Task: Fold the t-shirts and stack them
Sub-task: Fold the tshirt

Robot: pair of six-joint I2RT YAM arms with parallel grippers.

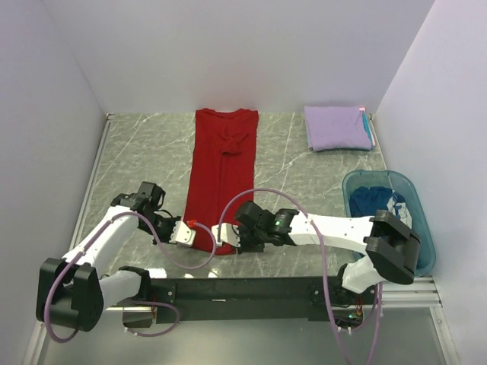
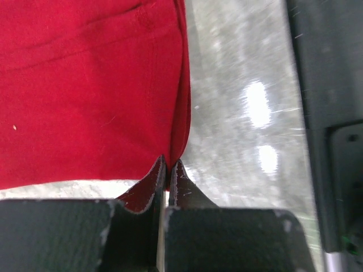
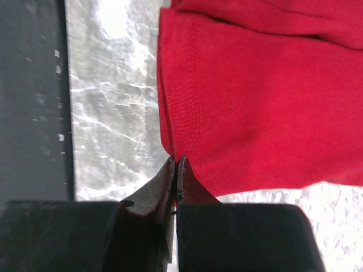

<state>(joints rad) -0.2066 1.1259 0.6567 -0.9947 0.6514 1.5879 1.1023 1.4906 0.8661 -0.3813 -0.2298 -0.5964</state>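
The red t-shirt [image 1: 221, 171] lies as a long narrow strip down the middle of the table, sleeves folded in. My left gripper [image 1: 185, 233] is shut on its near left corner [image 2: 176, 148]. My right gripper [image 1: 223, 238] is shut on its near right corner [image 3: 177, 148]. The lavender t-shirt [image 1: 337, 127] lies folded at the back right. The dark blue t-shirt with white print [image 1: 378, 202] sits crumpled in the tub.
The teal plastic tub [image 1: 415, 199] stands at the right edge. The black rail [image 1: 251, 287] of the arm bases runs along the near edge, close behind both grippers. White walls enclose the table on three sides.
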